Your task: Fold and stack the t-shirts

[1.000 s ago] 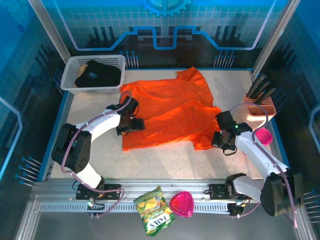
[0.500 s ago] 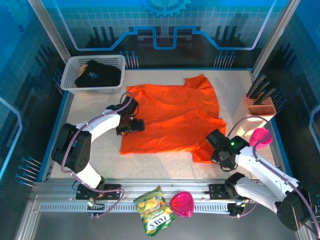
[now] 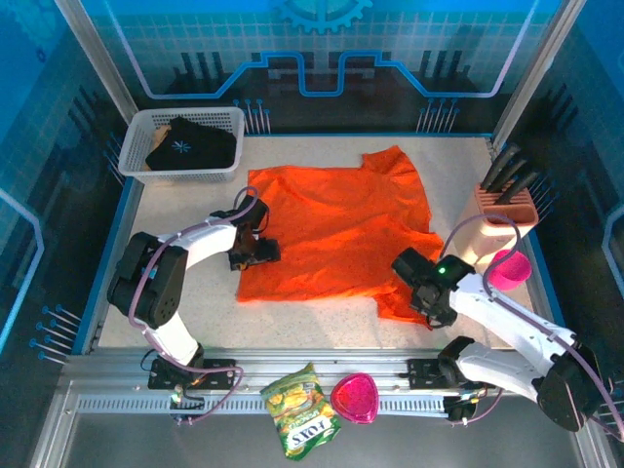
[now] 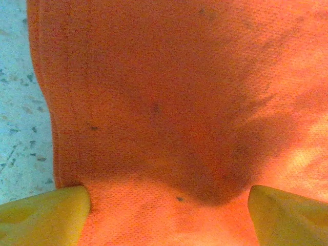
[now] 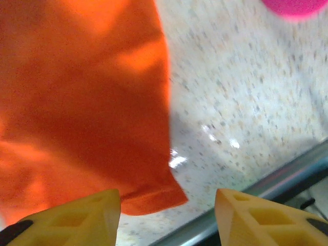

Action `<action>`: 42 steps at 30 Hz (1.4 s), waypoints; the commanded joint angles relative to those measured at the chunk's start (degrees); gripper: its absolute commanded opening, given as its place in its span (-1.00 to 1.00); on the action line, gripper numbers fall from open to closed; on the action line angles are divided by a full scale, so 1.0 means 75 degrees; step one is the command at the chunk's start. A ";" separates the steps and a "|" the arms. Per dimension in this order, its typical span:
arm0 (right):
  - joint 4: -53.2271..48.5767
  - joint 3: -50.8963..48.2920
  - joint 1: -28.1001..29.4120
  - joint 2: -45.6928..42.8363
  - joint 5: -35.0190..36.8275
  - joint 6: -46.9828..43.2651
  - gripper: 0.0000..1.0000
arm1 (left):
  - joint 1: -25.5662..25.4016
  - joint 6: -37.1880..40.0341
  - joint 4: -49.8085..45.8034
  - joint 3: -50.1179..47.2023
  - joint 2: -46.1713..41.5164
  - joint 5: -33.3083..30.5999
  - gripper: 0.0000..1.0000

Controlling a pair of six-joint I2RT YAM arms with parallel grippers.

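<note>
Orange t-shirt [image 4: 169, 97] under wide-apart yellow gripper [image 4: 168, 215], speckled table [image 4: 15, 118] at left

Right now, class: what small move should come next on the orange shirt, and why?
Probably close the left gripper on the left edge of the orange shirt. The shirt lies spread flat, unfolded, and the open jaws straddle cloth beside that edge, so a pinch could start a fold. The right gripper stands open above the near right corner, holding nothing.

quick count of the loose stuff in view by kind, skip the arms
shirts: 2, orange shirt and black shirt
pink bowls: 2, right bowl and front bowl
basket: 1
knife block: 1
snack bag: 1
total: 7
</note>
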 commanded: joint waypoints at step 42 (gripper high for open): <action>0.4424 -0.0376 -0.3125 0.2878 -0.1147 -0.2783 -0.40 | 0.1079 0.0850 -0.1722 0.5131 0.1746 -0.0417 0.42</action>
